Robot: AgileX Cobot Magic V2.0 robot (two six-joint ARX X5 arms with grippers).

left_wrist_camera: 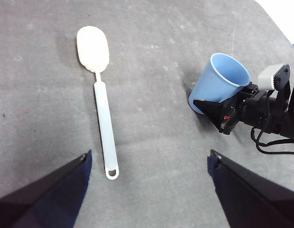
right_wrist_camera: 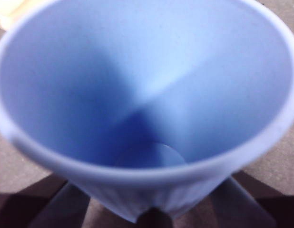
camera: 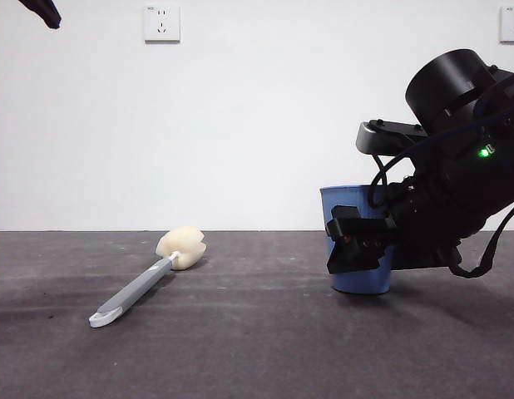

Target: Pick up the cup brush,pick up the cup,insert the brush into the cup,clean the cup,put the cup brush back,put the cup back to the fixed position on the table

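The blue ribbed cup [camera: 350, 204] stands upright on the table [camera: 257, 332] at the right. My right gripper [camera: 357, 245] is low beside it, with one jaw on each side of its lower wall, shut on the cup. The right wrist view looks straight into the cup's open mouth [right_wrist_camera: 147, 95]. The cup brush [camera: 149, 278] lies flat on the table at the left, its cream sponge head [camera: 182, 247] toward the back and its white looped tip toward the front. My left gripper [left_wrist_camera: 147, 161] is open and empty, high above the brush [left_wrist_camera: 103, 109] and the cup [left_wrist_camera: 218, 80].
A white wall with two power sockets [camera: 161, 22] stands behind the table. The left arm shows only as a black tip [camera: 42, 12] at the top left corner. Bare table lies between the brush and the cup.
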